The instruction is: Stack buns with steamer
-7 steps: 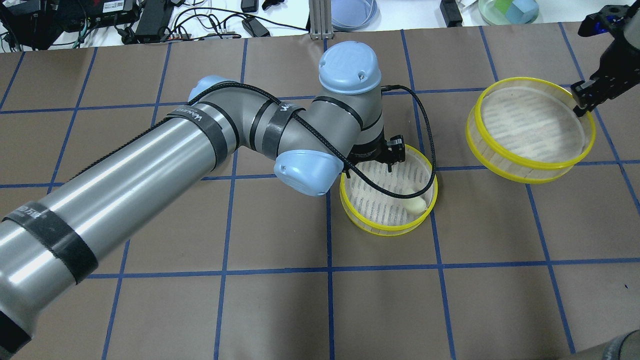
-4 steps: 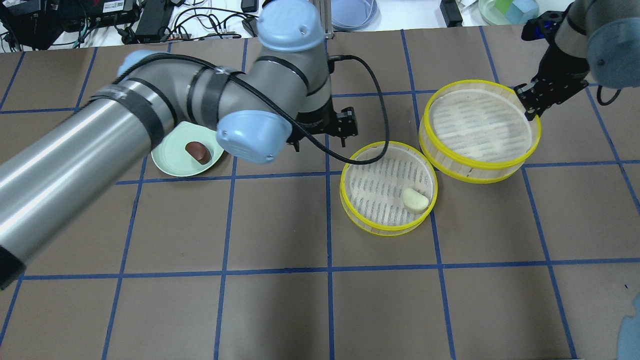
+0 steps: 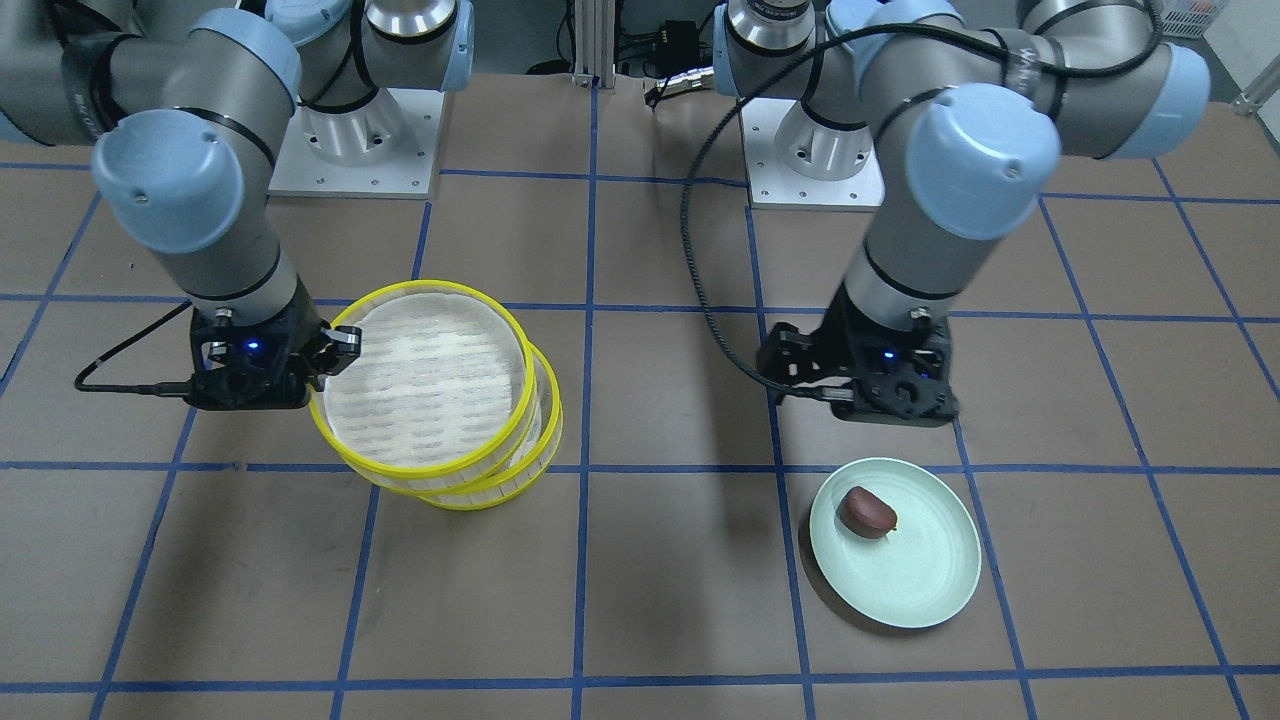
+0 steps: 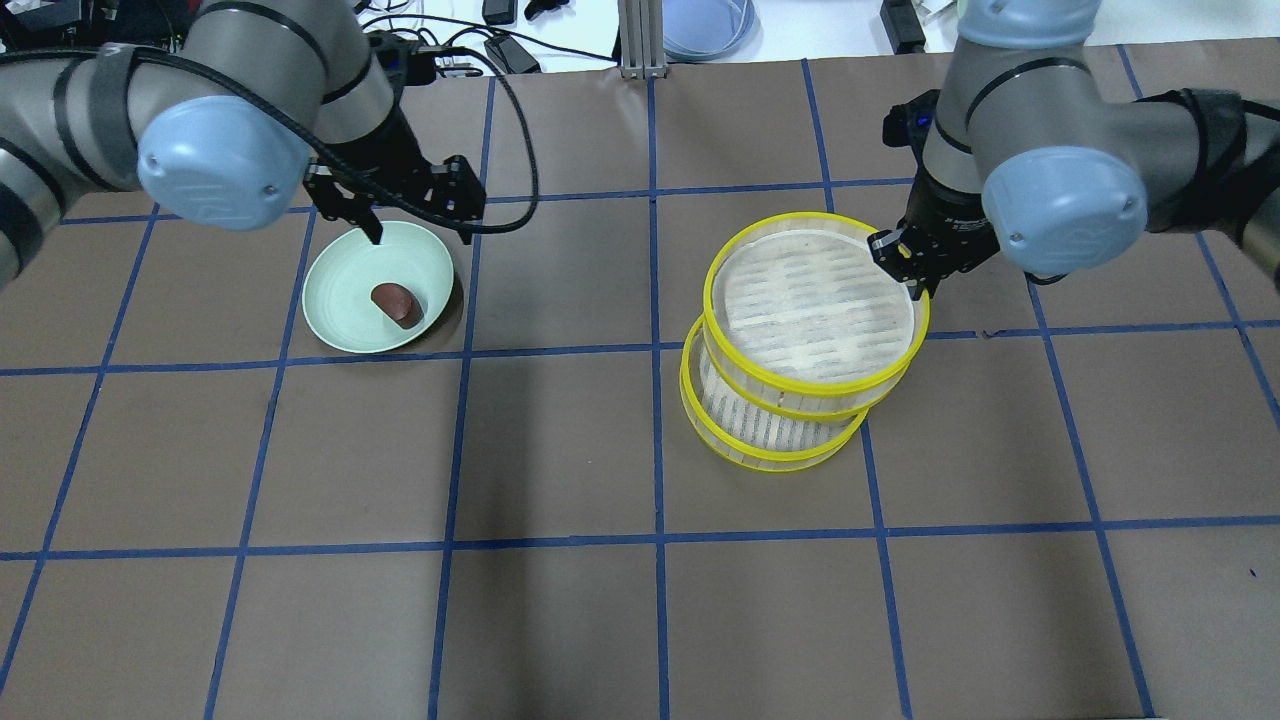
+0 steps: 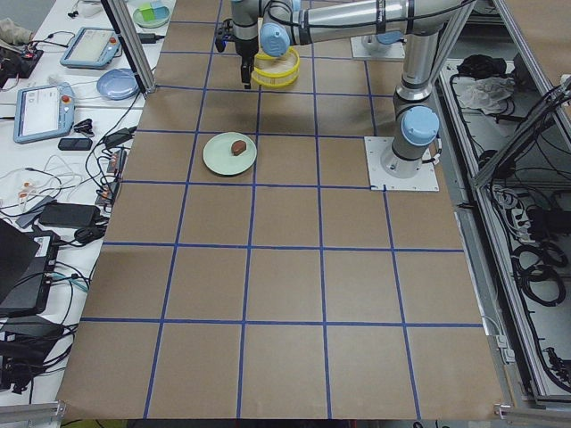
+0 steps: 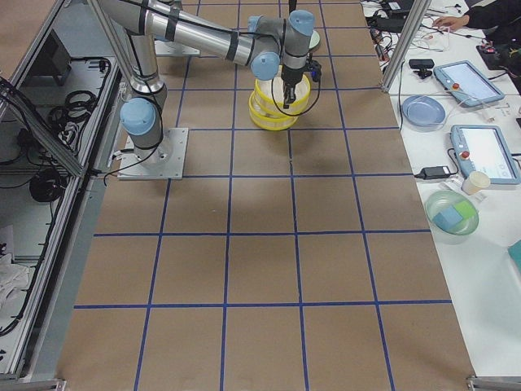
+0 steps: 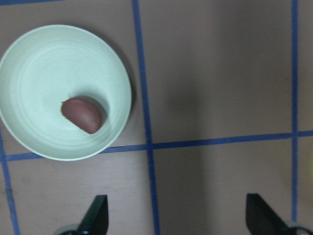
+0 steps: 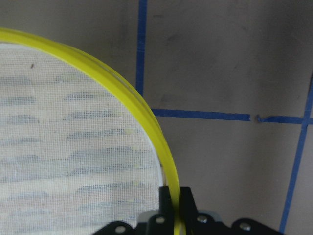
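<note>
Since the earlier overhead frames, the right claw (image 4: 905, 262) has carried the upper steamer tier (image 4: 810, 310) across from the counter's right side until it overlaps the lower steamer tier (image 4: 760, 458). The left arm has swung away from that tier to the pale green plate (image 4: 350, 300).

The right claw is pinched tight on the upper tier's yellow rim at its far right edge, one finger inside the wall and one outside. That tier sits off-centre, shifted toward the claw, so a crescent of the lower tier shows on the near left. Whether the two tiers touch yet, I cannot tell. The white bun, seen a moment ago in the lower tier, is now covered.

The left claw (image 4: 418, 225) is spread wide and empty above the plate's far edge. The brown bun (image 4: 395, 305) lies on the plate, right of its centre.

Two risks stand out. If the upper tier is let go while offset, it would probably land askew on the lower rim, then tip or slide onto the counter (image 4: 560, 600). A single-point grip on the rim also lets the tier sag, and a low edge could shove the lower tier or press the hidden bun. On the left, a descent from here may clip the plate's rim, and the rounded bun could squirt out of a pinch.
</note>
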Robot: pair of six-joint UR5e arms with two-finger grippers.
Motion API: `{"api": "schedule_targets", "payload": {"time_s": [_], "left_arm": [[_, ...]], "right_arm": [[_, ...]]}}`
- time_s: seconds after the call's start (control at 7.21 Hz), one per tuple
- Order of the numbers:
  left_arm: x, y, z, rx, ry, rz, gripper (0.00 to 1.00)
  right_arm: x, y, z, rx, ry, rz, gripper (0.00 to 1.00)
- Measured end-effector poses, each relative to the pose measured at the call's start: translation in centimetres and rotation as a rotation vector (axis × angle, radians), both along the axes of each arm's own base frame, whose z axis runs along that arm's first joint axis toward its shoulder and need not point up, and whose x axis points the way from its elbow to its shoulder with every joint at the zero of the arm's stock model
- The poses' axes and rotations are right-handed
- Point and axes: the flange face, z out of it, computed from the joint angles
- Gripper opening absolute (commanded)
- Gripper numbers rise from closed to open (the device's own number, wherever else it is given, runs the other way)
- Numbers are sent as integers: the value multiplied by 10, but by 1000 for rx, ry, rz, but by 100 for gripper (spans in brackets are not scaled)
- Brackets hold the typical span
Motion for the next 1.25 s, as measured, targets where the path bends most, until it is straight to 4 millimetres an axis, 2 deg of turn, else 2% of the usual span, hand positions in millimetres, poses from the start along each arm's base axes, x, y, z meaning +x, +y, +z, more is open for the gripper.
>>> {"api": "schedule_targets", "payload": {"time_s": [0.14, 0.42, 0.83, 1.25], "left_arm": [[31, -9, -14, 13, 3, -23, 96], [56, -29, -61, -24, -1, -42, 96], [95, -55, -108, -80, -7, -53, 97], [100, -63, -134, -73, 51, -42, 99]], "right_arm": [[14, 8, -8, -32, 2, 26, 0], [22, 14, -20, -66, 2, 103, 0], [22, 12, -29, -73, 5, 127, 0], [17, 5, -41, -74, 19, 138, 0]]}}
